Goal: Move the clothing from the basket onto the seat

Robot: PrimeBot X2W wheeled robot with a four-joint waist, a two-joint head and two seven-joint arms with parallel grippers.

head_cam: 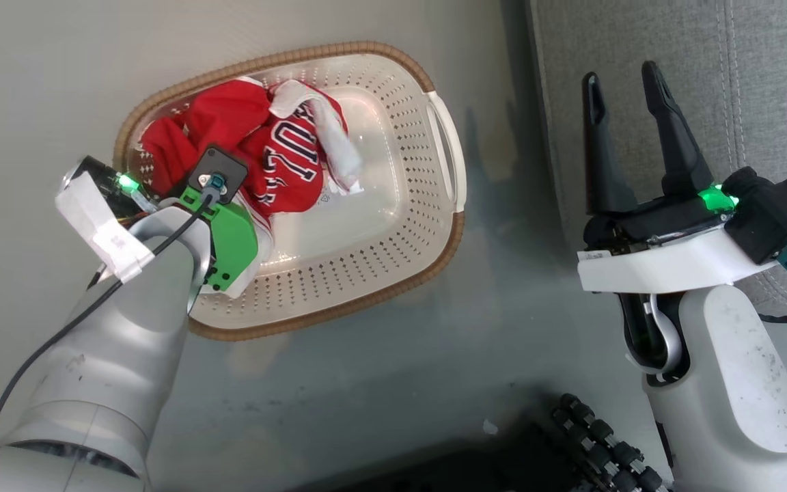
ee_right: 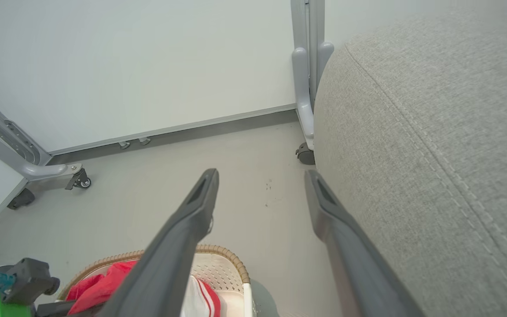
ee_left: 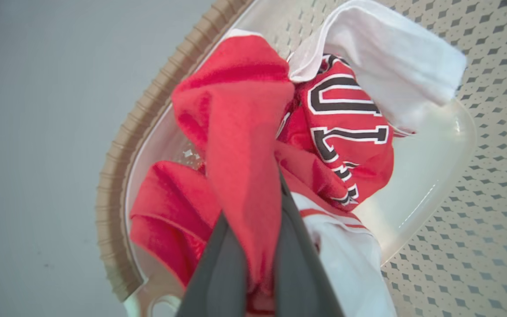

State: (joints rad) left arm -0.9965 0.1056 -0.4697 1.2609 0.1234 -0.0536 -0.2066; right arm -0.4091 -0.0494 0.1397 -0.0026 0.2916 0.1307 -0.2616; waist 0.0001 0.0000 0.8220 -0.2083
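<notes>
Left arm, pale grey, lower left of head view: reaches down into basket, wrist covering its near-left end.
Jersey, red, white sleeves, black-and-white lettering: bunched in the basket's left part; right part of the basket floor bare.
Basket: cream, brown rim, on grey floor, near seat but apart from it.
Right claw: released, fingers spread, nothing held, seen against the seat's edge.

Left wrist view.
Left claw: clenched on a fold of red jersey cloth that stands up between its two fingers.
White sleeve at top, lettered panel at right, all inside the basket.

Right wrist view.
Right claw: fingers apart, nothing between them; one finger just beside the seat's rounded side, contact cannot be told.
Basket with jersey: bottom edge, on the floor.
Wheeled frame legs: against the white wall beyond.
</notes>
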